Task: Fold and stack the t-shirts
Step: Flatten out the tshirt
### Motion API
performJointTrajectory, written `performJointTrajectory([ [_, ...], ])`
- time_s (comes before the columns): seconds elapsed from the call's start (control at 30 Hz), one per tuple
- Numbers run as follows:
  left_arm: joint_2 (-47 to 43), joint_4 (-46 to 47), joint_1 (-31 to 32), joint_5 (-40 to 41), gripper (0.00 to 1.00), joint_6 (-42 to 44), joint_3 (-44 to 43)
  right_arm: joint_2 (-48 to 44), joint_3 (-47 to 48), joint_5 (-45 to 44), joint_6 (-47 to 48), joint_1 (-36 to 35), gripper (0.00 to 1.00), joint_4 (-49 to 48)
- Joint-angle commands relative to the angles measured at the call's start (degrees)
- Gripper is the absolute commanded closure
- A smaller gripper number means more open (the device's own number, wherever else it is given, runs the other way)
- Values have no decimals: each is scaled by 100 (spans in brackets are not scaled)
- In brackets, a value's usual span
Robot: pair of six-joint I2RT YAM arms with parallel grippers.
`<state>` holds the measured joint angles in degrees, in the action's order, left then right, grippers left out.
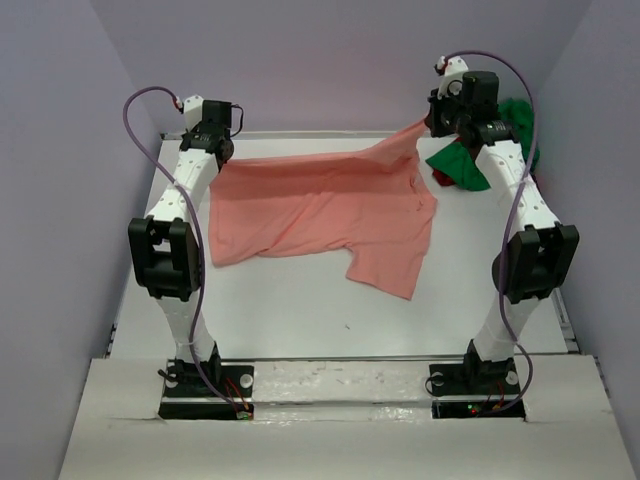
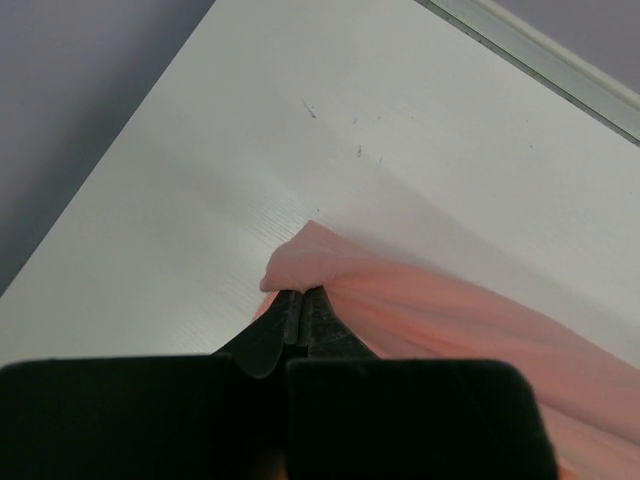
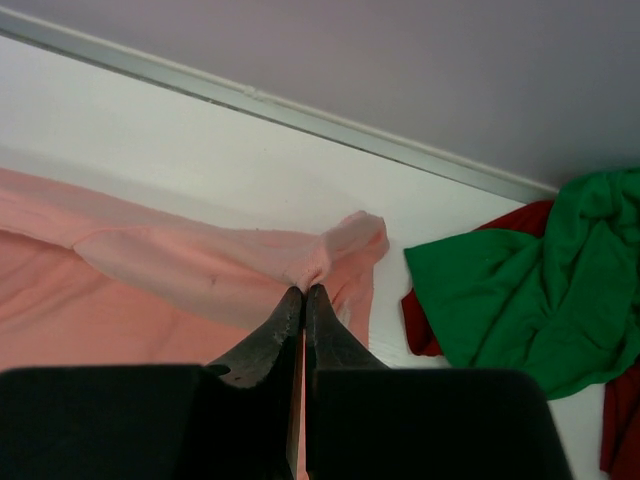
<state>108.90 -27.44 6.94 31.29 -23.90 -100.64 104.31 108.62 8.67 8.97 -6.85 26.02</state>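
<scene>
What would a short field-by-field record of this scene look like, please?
pink t-shirt: unfolded, spread over the far half of the table, far edge pinched at two spots
left claw: shut on the pink t-shirt's far left edge
right claw: shut on the pink t-shirt's far right edge, cloth raised there
green t-shirt: crumpled in the far right corner, not held
red cloth: partly under the green t-shirt
stack: not yet begun

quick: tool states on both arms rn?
left tool: closed, pinching an edge of the pink t-shirt
right tool: closed, pinching another edge of the same shirt
</scene>
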Motion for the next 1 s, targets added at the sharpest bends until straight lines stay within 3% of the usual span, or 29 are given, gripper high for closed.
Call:
performJointTrajectory([
  [0.0,25,187,-61,27,100,193,-307,440,300,390,61,114,100,-247],
  [0.13,70,-165,-52,-87,100,96,-535,512,230,355,-44,114,100,-273],
  [0.3,-658,-218,79,-307,100,131,-351,-478,-60,40,-36,44,100,-291],
  [0.43,-1976,-69,614,-457,100,648,-281,-1517,177,-304,113,-96,100,96],
  [0.6,-3812,117,1529,-764,100,896,-70,-3142,-173,-278,-141,-159,100,26],
  [0.77,-5395,134,1688,-1738,100,755,299,-4723,-482,11,-440,-220,100,-71],
  [0.97,-6846,-129,1679,-2267,100,755,71,-5614,-271,705,-880,-220,100,254],
])
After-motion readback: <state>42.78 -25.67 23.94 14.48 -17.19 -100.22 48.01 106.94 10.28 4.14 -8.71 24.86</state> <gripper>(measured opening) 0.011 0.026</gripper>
